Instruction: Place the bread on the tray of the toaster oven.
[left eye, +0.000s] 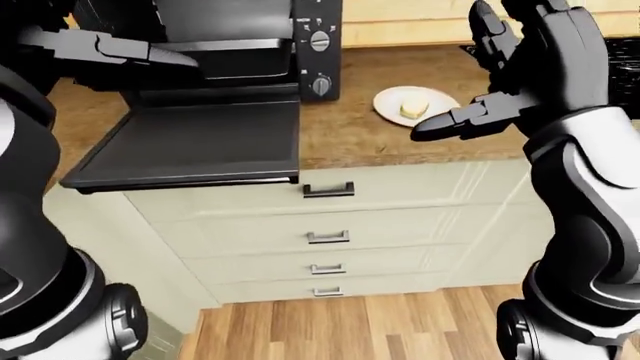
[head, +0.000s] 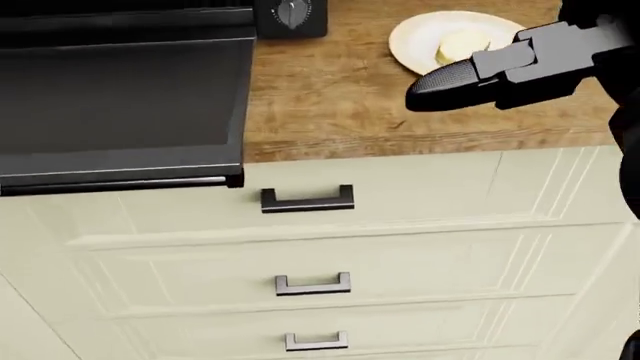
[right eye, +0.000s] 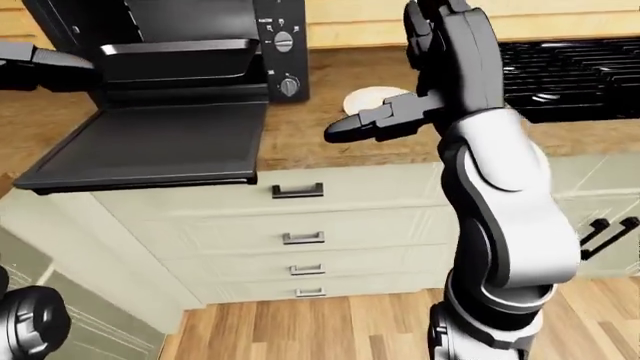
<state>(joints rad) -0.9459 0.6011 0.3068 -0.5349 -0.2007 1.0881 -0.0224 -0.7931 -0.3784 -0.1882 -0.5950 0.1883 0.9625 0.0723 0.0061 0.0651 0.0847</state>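
The bread (head: 455, 46) is a small pale piece lying on a white plate (head: 415, 34) on the wooden counter, to the right of the toaster oven. The black toaster oven (left eye: 315, 52) stands at the upper left with its door (left eye: 200, 142) folded down flat; its tray (right eye: 180, 49) shows in the opening. My right hand (left eye: 468, 84) is open and hangs just right of and above the plate, one finger (head: 440, 79) pointing left below the bread. My left hand (left eye: 150, 54) is open and empty in front of the oven opening.
A stack of cream drawers with dark handles (head: 307, 199) sits under the counter (head: 320, 97). A black stove top (right eye: 570, 75) lies on the right. The open oven door overhangs the counter edge. Wooden floor (left eye: 350, 330) lies below.
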